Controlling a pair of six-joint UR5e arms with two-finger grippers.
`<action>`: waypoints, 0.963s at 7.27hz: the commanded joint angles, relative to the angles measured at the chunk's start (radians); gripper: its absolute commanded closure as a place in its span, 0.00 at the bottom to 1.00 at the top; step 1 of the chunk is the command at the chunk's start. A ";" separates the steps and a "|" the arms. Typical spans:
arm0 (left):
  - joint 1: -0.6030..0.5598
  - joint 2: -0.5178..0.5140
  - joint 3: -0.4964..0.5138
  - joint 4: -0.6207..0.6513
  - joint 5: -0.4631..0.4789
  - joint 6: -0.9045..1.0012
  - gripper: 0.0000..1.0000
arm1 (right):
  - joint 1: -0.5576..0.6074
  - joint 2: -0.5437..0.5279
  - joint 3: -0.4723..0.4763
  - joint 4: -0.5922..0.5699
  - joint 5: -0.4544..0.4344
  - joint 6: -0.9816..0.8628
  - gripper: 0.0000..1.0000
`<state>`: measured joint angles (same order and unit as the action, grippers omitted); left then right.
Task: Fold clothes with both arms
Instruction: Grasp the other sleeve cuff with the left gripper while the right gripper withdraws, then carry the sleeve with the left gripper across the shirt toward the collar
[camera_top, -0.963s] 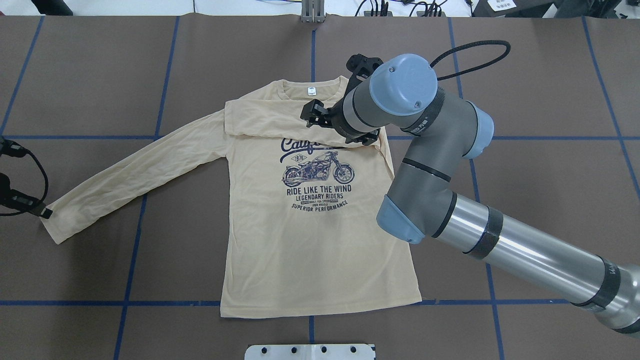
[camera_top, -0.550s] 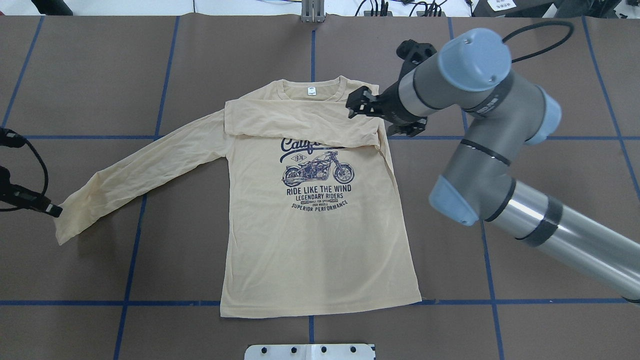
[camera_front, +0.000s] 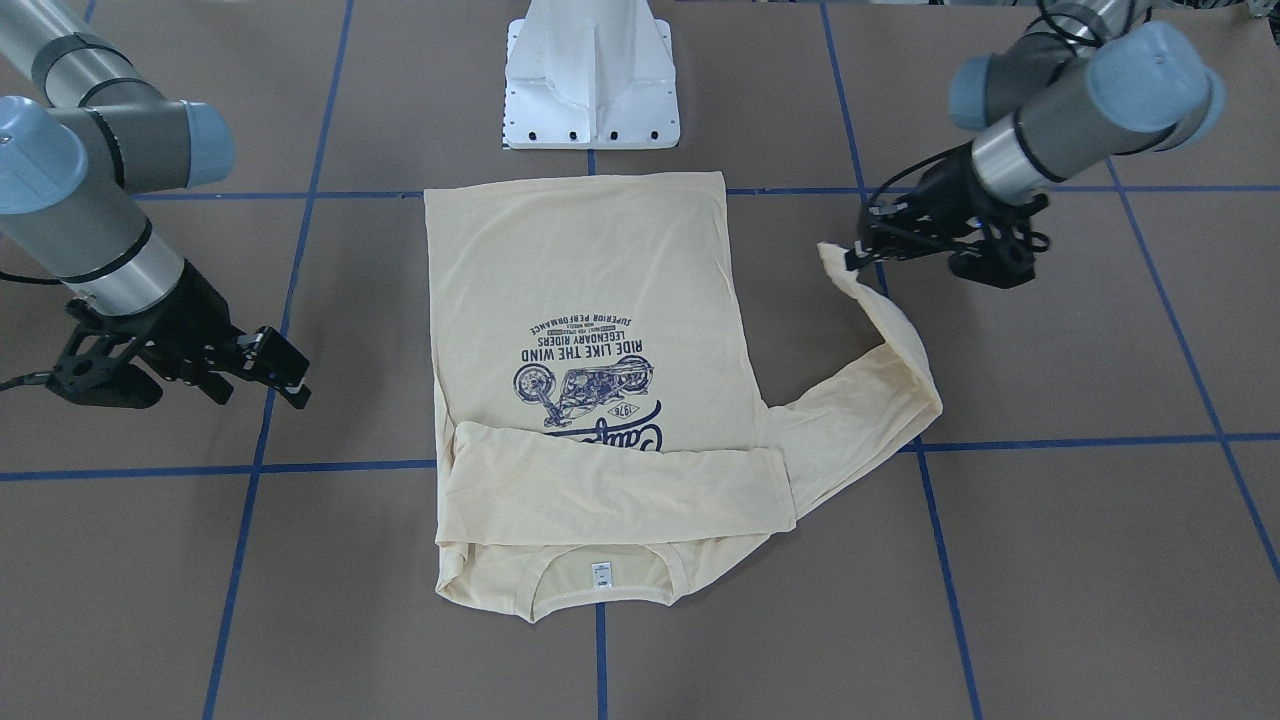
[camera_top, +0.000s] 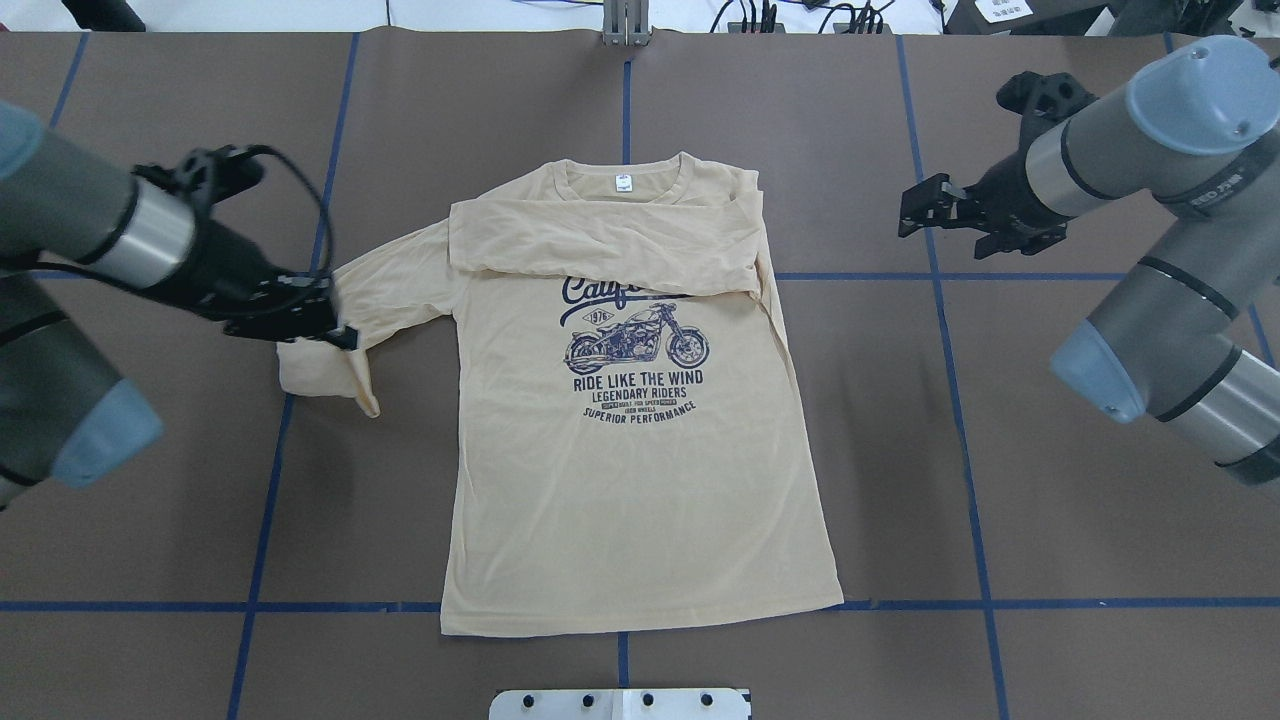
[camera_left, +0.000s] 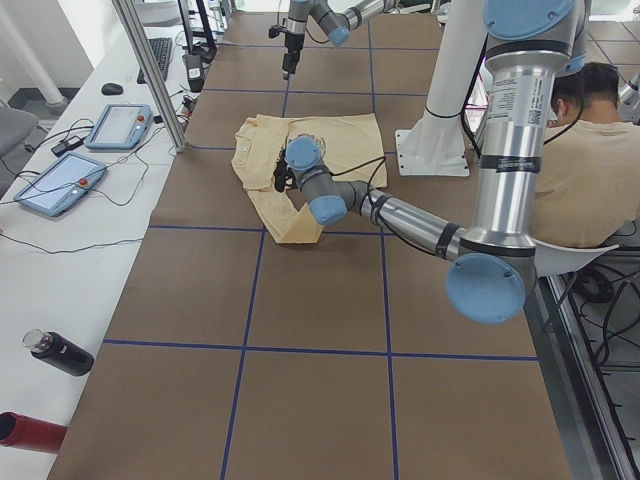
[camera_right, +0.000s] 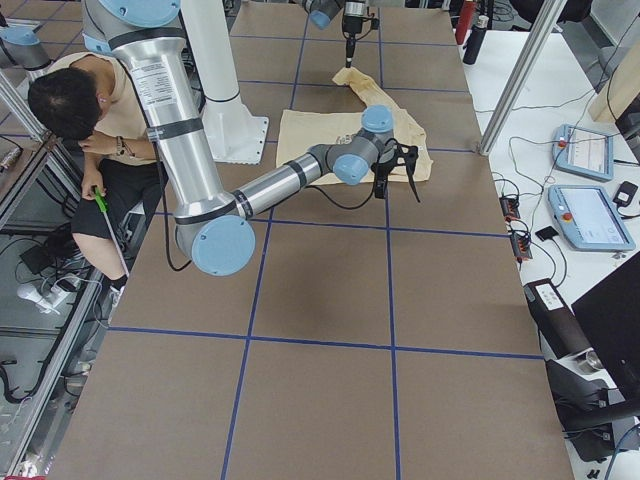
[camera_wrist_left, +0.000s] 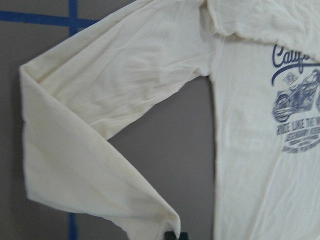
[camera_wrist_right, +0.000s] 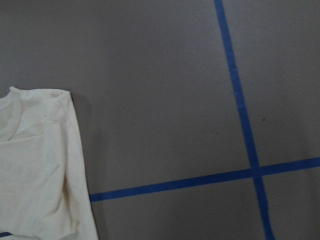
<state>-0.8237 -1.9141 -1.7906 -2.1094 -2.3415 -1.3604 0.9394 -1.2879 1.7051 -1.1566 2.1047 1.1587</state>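
Observation:
The cream-yellow shirt (camera_top: 640, 480) lies flat, print up, collar at the far side. One sleeve (camera_top: 600, 245) lies folded across the chest. My left gripper (camera_top: 338, 337) is shut on the cuff of the other sleeve (camera_top: 325, 375) and holds it lifted and doubled back, just left of the shirt body. The front-facing view shows the same grip (camera_front: 852, 255) on the cuff (camera_front: 832, 256). My right gripper (camera_top: 910, 210) is open and empty, above bare table to the right of the shirt's shoulder. The left wrist view shows the bent sleeve (camera_wrist_left: 100, 125).
The white pedestal base (camera_front: 592, 80) stands at the near edge behind the shirt's hem. Blue tape lines (camera_top: 950, 400) cross the brown table. A seated person (camera_left: 590, 170) and a side table with pendants (camera_left: 60, 180) lie beyond the table ends.
My right gripper has drawn back to the right, off the shirt. My left gripper has carried the sleeve cuff up and right toward the shirt body, doubling the sleeve over.

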 joint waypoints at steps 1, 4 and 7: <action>0.101 -0.280 0.126 0.078 0.192 -0.277 1.00 | 0.041 -0.086 -0.012 0.000 -0.006 -0.082 0.02; 0.101 -0.560 0.407 0.046 0.214 -0.290 1.00 | 0.126 -0.161 -0.041 0.000 0.000 -0.255 0.03; 0.100 -0.673 0.540 -0.035 0.286 -0.319 1.00 | 0.156 -0.200 -0.042 0.000 0.000 -0.332 0.02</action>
<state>-0.7243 -2.5291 -1.3249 -2.1120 -2.0731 -1.6635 1.0896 -1.4803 1.6648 -1.1566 2.1056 0.8424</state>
